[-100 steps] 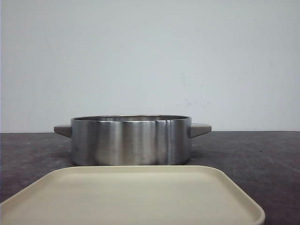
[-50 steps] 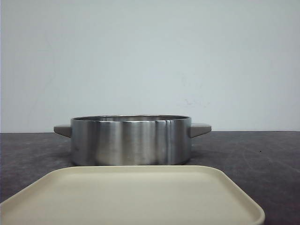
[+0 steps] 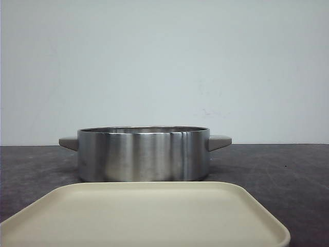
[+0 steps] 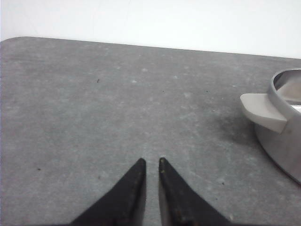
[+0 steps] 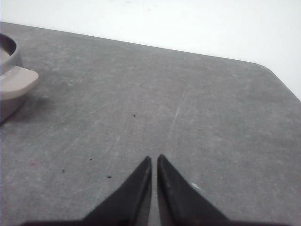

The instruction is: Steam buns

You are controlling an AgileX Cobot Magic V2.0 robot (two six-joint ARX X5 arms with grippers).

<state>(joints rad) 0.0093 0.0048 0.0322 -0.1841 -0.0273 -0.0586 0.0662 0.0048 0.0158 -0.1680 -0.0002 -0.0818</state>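
Note:
No buns show in any view; they are hidden or out of view. A steel pot point(image 3: 143, 154) with two grey handles stands at the table's middle, and I cannot see inside it. A bare beige square plate point(image 3: 149, 213) lies in front of it. My left gripper point(image 4: 151, 161) is shut and empty over bare table, with the pot's handle point(image 4: 263, 111) off to its side. My right gripper point(image 5: 154, 158) is shut and empty over bare table, with the pot's other handle point(image 5: 16, 82) far to its side.
The grey table point(image 3: 277, 164) ends at a white wall behind. The table's rounded corners show in the left wrist view point(image 4: 19, 42) and the right wrist view point(image 5: 268, 70).

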